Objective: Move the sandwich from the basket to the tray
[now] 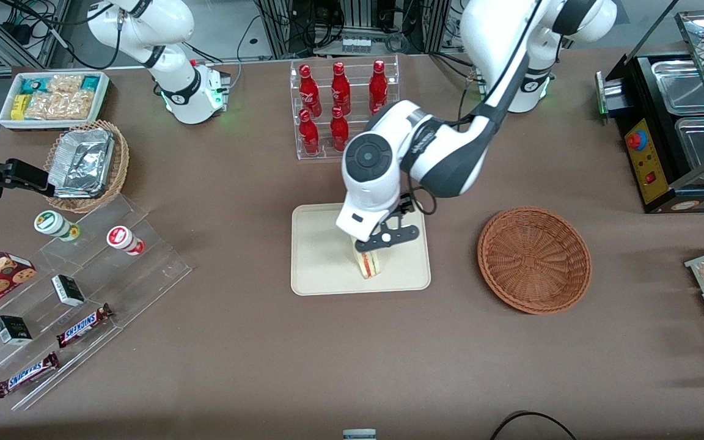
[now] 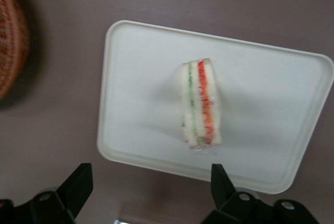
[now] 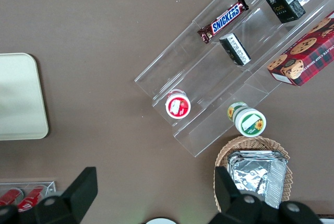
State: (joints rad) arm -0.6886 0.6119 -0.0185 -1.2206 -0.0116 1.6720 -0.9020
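Gripper (image 1: pixel 371 245) hangs well above the sandwich (image 1: pixel 369 263) at centre frame in the front view; fingers (image 2: pixel 77 182) spread wide, released, holding nothing. Sandwich stands on its edge on the tray (image 1: pixel 318 256), cut face with red and green layers toward the front camera. From the wrist camera the sandwich (image 2: pixel 201 103) sits alone on the tray (image 2: pixel 141 78). Basket (image 1: pixel 534 260) sits at right of centre in the front view, beside the tray, not touching it.
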